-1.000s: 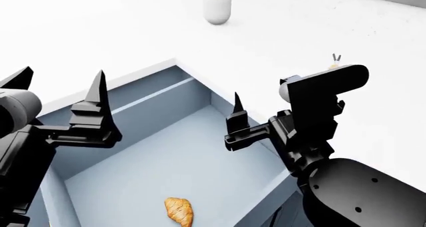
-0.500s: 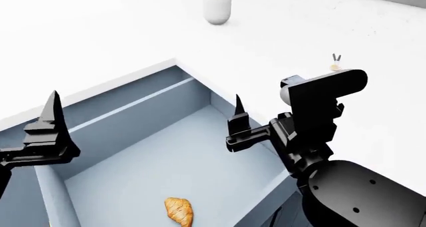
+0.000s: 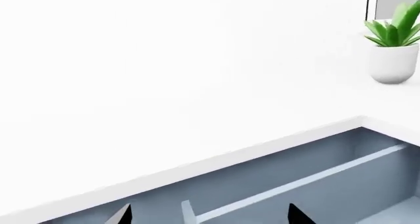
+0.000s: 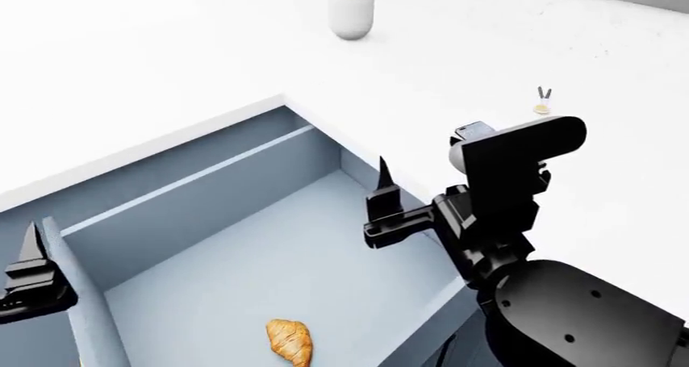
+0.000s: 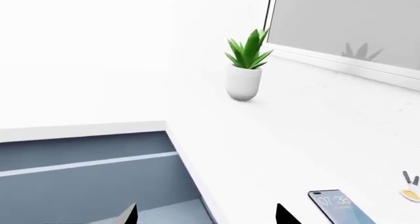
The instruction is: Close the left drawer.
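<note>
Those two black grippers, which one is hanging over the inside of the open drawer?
The right gripper, beside the robot's bulky black arm, hangs over the left drawer. The left gripper sits just outside the drawer's front panel, near the picture's edge.

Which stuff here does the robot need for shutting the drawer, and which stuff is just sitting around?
For the job:
- left drawer, pulled open
- left gripper, just outside the drawer's front panel
- right gripper, over the drawer's other side

Just sitting around:
- croissant, lying inside the drawer
- potted plant, on the counter
- phone, on the counter
- small yellow item, on the counter
</note>
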